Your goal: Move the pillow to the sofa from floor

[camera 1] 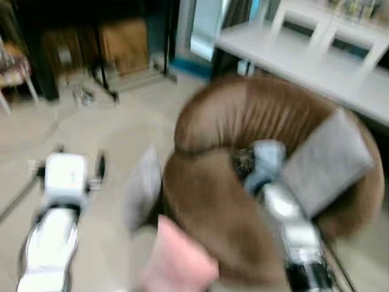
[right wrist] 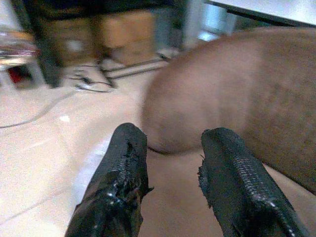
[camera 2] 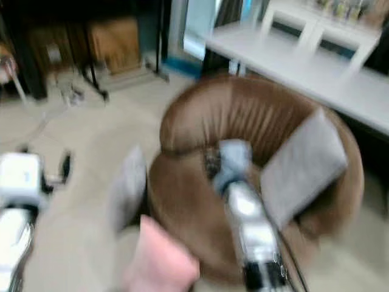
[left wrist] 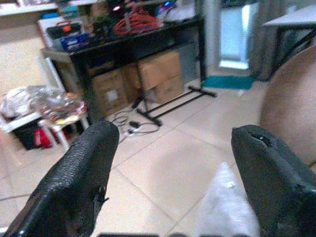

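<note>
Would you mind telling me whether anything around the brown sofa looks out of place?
Yes: a grey pillow stands on edge on the floor tiles, propped against the side of the round brown sofa, and a pink pillow lies low at its front. Another grey pillow already rests on the sofa.

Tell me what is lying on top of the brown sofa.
A grey pillow leans on the brown sofa along its right side. The right arm covers part of the seat, so what lies under it cannot be seen. Another grey pillow stands on the floor.
</note>
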Tool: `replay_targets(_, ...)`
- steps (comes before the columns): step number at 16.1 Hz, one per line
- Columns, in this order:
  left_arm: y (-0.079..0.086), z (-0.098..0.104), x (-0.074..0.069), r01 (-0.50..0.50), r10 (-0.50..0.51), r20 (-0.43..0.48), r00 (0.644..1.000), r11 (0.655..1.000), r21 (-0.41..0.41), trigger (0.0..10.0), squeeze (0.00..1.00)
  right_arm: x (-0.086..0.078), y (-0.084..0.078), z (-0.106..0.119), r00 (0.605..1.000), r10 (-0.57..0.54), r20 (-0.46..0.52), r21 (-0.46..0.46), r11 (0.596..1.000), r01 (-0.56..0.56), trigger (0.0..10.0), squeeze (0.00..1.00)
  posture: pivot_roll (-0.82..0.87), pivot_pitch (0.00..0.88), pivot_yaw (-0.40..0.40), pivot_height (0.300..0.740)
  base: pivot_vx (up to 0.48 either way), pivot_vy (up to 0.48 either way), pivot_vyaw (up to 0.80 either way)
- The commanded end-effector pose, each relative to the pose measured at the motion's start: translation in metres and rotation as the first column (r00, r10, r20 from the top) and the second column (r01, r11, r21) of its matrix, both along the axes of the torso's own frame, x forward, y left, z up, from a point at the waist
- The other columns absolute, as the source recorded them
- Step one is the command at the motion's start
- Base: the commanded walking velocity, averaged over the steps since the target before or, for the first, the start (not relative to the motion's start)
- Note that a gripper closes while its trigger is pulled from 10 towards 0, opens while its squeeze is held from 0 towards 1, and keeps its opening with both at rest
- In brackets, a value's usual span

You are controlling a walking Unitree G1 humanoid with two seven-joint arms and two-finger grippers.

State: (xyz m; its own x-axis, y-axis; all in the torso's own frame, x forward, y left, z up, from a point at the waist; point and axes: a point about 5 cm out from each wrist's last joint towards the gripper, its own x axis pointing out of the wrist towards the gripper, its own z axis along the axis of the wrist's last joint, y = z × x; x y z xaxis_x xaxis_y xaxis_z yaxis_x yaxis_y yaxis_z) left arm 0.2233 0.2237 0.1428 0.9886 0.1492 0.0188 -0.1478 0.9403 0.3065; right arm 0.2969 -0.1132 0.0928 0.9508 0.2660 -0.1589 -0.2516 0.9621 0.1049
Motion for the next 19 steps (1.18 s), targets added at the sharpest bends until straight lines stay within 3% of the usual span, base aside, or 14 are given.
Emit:
replay_targets(1, -0.011, 0.001, 0.002, 0.037, -0.037, 0.006, 0.999, 0.999, -0.016, 10.0, 0.0, -0.001, -0.022, -0.001, 0.998, -0.057, -0.01, -0.018, 0.998, 0.056, 10.0, 0.0, 0.09, 0.0, -0.126, 0.74, 0.0, 0.0, 0.0)
replay_targets(5, -0.011, -0.006, -0.001, 0.036, -0.035, -0.026, 0.999, 0.999, 0.008, 10.0, 0.0, -0.007, -0.018, -0.005, 0.999, 0.021, -0.033, 0.004, 1.0, -0.021, 10.0, 0.0, 0.09, 0.0, -0.128, 0.73, 0.0, 0.0, 0.0)
replay_targets(19, -0.004, -0.01, -0.005, -0.016, 0.017, -0.042, 0.999, 1.0, 0.022, 10.0, 0.0, -0.011, -0.025, -0.011, 0.996, 0.038, -0.076, -0.03, 0.999, -0.04, 10.0, 0.0, 0.08, 0.0, -0.138, 0.62, 0.0, 0.0, 0.0)
